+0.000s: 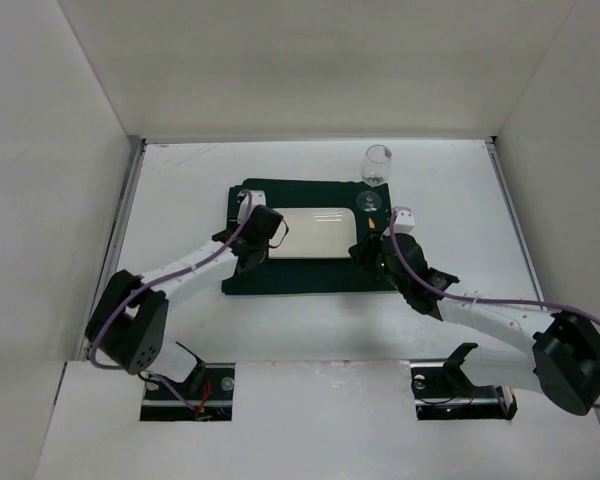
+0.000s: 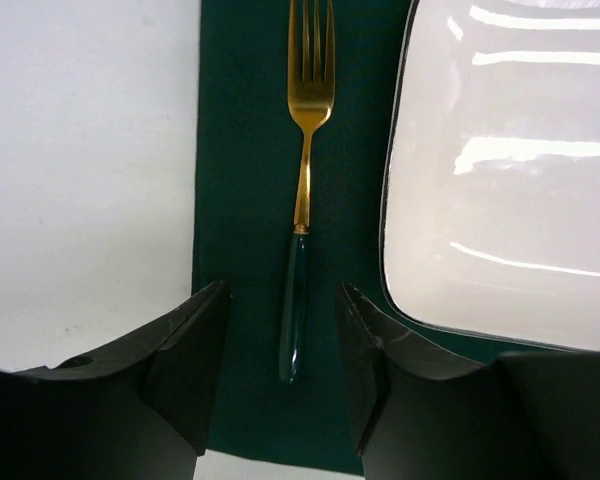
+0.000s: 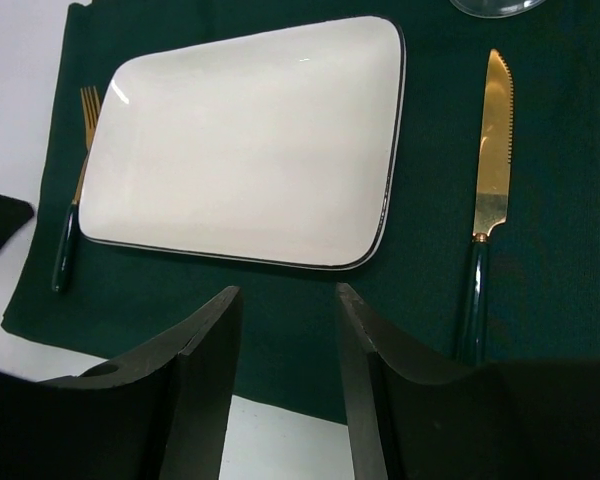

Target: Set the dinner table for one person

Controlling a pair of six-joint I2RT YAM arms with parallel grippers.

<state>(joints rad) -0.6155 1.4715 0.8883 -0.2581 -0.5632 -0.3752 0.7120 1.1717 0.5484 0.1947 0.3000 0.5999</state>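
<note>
Top external: the table (image 1: 310,325) fills the workspace between its side rails. A green placemat (image 1: 280,282) lies at the middle, toward the far edge, with a white plate (image 1: 310,233) centred on it. A wine glass (image 1: 377,166) stands upright at the mat's far right corner. Left gripper (image 1: 252,222) is over the mat's left strip and right gripper (image 1: 372,250) over its right strip, near the glass foot. Left wrist: the gripper is released, fingers (image 2: 195,350) spread and holding nothing. A fork (image 2: 302,200) lies flat on the mat beside the plate, tines toward the far edge, its handle end in line with the gap between the fingers; I cannot tell if they touch it. Right wrist: the gripper is also released and empty, above the mat's near edge. A knife (image 3: 490,180) lies right of the plate, blade toward the far edge. The setting looks complete. Risks: a low pull-back by the left arm could catch the fork handle or snag the cloth, skewing everything on it. A sweep by the right arm toward the far edge could clip the glass and tip it; it is tall and narrow-footed.
</note>
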